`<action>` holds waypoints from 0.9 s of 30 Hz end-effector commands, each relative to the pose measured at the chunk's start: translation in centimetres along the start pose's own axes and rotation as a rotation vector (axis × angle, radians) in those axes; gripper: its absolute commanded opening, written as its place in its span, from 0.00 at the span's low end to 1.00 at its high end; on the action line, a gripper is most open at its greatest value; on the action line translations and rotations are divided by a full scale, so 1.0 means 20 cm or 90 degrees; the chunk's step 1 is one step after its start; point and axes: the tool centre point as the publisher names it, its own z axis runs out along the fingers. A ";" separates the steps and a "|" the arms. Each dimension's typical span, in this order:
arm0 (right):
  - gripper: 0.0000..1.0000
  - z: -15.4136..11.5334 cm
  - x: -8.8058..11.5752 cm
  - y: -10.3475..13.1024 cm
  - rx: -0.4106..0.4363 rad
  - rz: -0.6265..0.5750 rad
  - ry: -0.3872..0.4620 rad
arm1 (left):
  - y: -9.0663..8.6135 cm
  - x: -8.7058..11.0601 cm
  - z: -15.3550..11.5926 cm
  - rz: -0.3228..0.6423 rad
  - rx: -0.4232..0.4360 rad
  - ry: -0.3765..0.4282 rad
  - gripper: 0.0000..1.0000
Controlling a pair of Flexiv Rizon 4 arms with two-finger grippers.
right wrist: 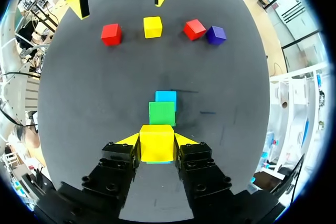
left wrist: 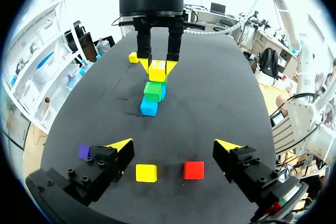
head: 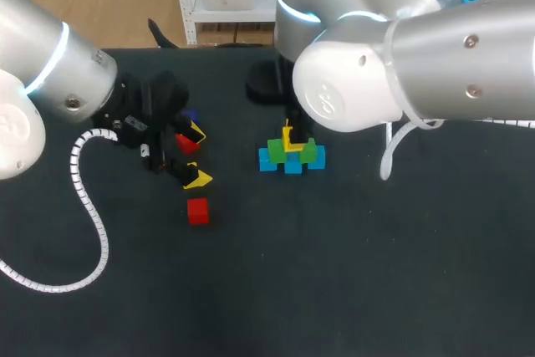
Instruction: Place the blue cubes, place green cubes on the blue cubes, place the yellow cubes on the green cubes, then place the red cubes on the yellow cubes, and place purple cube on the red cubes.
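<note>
**Right gripper clamped on a yellow cube over the stack; left gripper spread above the loose cubes**

All the cubes are small, smooth, plain-coloured blocks with crisp edges. They sit on a matte, dark grey table [head: 351,273] whose surface shows faint scuffs. Both grippers have blocky black fingers ending in wedge-shaped yellow tips.

The right gripper [right wrist: 157,139] grasps the held yellow cube [right wrist: 156,148], with one finger pressed flat on each of two opposite faces. The cube fills the gap between the tips. It is at the middle of the table, directly above the stack. Ahead of the fingers lie a green cube [right wrist: 162,114] and then a blue cube [right wrist: 166,97], in line. From overhead, the blue cubes [head: 292,165] form a short row with the green cubes [head: 310,153] on them. I cannot tell whether the yellow block already rests on the green layer.

The left gripper [left wrist: 174,148] has its fingers spread wide and holds nothing. In its wrist view, a loose yellow cube [left wrist: 146,172] and a red cube [left wrist: 193,170] lie side by side on the table in the span between its tips, touching neither finger. The purple cube [left wrist: 84,152] lies just outside one finger. The right wrist view shows a second red cube [right wrist: 194,29] between the purple one and the loose yellow one. These loose cubes lie well apart from the stack. Another yellow cube [left wrist: 134,57] lies beyond the stack.
</note>
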 end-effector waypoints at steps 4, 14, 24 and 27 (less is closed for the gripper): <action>0.00 0.00 0.00 0.01 0.010 0.001 0.009 | 0.00 0.01 0.00 0.002 0.000 -0.004 1.00; 0.00 0.03 0.00 0.01 0.033 0.006 0.029 | 0.00 0.01 0.00 0.002 0.000 -0.004 1.00; 0.01 0.02 0.01 0.01 0.049 0.018 0.029 | 0.00 0.01 0.00 0.002 0.000 -0.004 1.00; 0.02 0.02 0.01 0.01 0.056 0.021 0.026 | 0.00 0.01 0.00 0.002 0.000 -0.004 1.00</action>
